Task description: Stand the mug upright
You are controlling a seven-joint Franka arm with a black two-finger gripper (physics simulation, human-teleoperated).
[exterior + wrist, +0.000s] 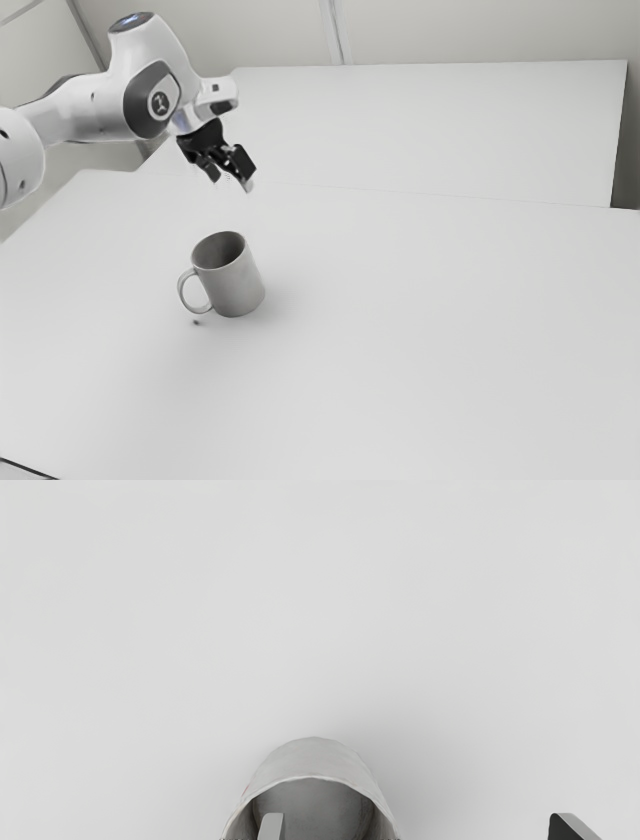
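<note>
Pale walls (pixel 470 30) and a white bench (pixel 420 350) form the ground of the scene, seen obliquely from where I stand. Mug (pixel 232 282): upright on the bench, mouth uppermost, handle (pixel 184 290) toward the exterior view's left; this is the posture the task asks for. Its slight apparent lean is probably an effect of the slanting view, though full contact beneath the base cannot be confirmed. Speck (pixel 196 322): small and dark, near the foot of the handle. Jaws: parted, grasping nothing, held above the bench and apart from the mug; in the wrist view one jaw overlaps the mug's mouth, while the other stands well outside the wall. White arm (pixel 85 105): enters from the exterior view's left.

Principal hazards, as judged. (a) Descent along the present line might put one jaw inside the mouth or onto the rim (pixel 310 778), levering the mug over. (b) A low sideways sweep could strike the upper wall or catch the handle, again causing a topple. (c) Closure with one jaw inside could pinch the wall, so that any later lift or turn would tilt the mug.
</note>
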